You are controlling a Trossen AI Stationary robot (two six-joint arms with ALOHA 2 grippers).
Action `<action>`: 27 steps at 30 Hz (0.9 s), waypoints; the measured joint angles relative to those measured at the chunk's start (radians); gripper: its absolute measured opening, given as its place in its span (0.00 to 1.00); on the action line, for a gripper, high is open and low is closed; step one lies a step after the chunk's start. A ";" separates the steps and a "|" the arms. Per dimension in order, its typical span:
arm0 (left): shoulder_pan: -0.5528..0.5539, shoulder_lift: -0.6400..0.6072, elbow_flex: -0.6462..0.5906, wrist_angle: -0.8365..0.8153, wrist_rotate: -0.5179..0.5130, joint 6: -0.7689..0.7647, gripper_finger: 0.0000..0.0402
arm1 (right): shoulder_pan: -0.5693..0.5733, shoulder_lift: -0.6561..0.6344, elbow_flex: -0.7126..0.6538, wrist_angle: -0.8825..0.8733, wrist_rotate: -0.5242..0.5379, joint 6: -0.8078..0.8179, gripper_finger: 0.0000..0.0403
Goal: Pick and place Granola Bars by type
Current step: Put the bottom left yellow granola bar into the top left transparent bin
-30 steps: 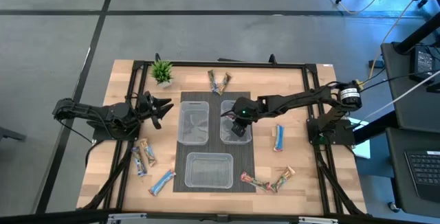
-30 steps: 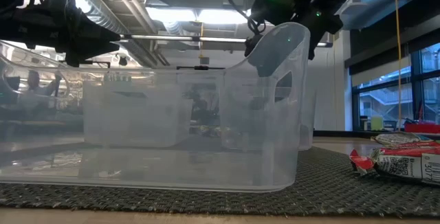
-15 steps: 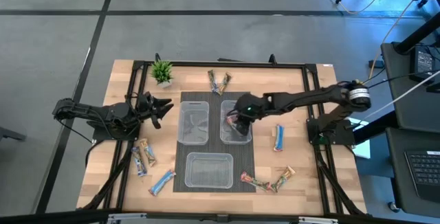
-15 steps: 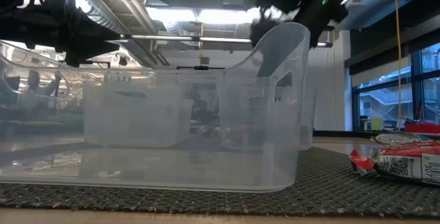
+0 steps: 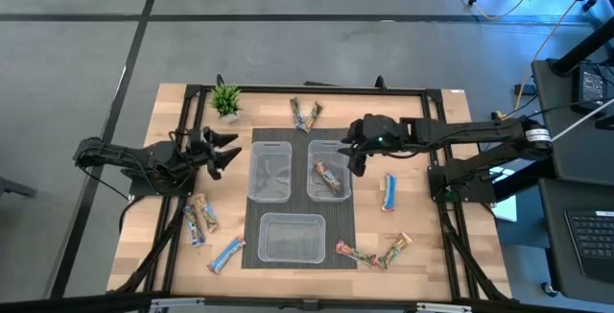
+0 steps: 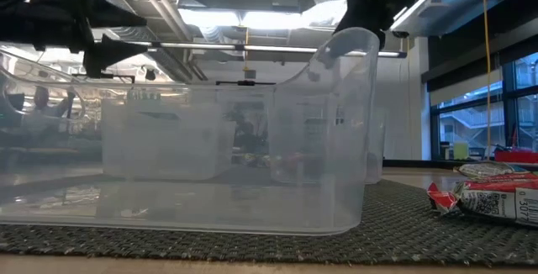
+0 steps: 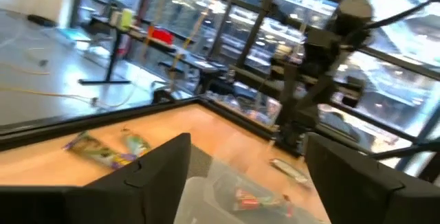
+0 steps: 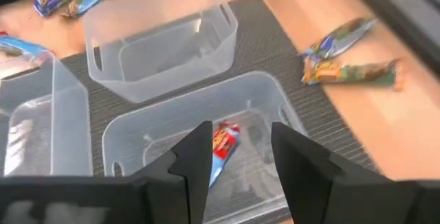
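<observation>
A red granola bar [image 8: 223,145] lies flat on the floor of the back right clear bin [image 5: 328,171]. My right gripper [image 8: 240,169] hangs open above that bin's right rim [image 5: 353,155], holding nothing. My left gripper [image 5: 225,152] hovers open over the table left of the back left bin [image 5: 271,171], also holding nothing. Other granola bars lie flat on the table: two at the far edge [image 5: 305,113], a blue-white one [image 5: 389,193] right of the bins, two at the near right [image 5: 374,252], and a few at the near left [image 5: 200,219].
A third clear bin [image 5: 293,238] stands near the front on the dark mat [image 5: 347,219]. A small green plant [image 5: 226,100] stands at the far left. A black frame [image 5: 436,159] runs along the table's edges. Bare wood lies right of the mat.
My right gripper has opened over the back right bin and let go of the red bar, which now lies on the bin's floor. It has then risen and drawn back toward the table's right edge. My left gripper has opened wider where it hovers.
</observation>
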 joint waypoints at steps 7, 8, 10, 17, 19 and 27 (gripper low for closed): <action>0.000 0.021 0.123 -0.087 0.045 0.029 0.70 | -0.009 -0.003 0.000 -0.007 0.002 -0.058 0.38; 0.000 0.035 0.150 -0.132 0.041 0.024 0.70 | -0.013 -0.002 0.000 -0.008 0.002 -0.059 0.38; 0.000 0.081 0.207 -0.218 0.041 -0.006 0.70 | -0.023 0.000 0.000 -0.010 0.002 -0.060 0.38; 0.000 0.358 0.484 -0.620 0.053 -0.287 0.70 | -0.048 0.000 0.000 -0.029 0.002 -0.060 0.38; 0.000 0.460 0.573 -0.760 0.074 -0.429 0.70 | -0.054 0.000 0.000 -0.038 0.002 -0.060 0.38; -0.025 0.839 0.831 -1.250 0.299 -0.993 0.70 | -0.055 0.000 0.000 -0.040 0.002 -0.058 0.38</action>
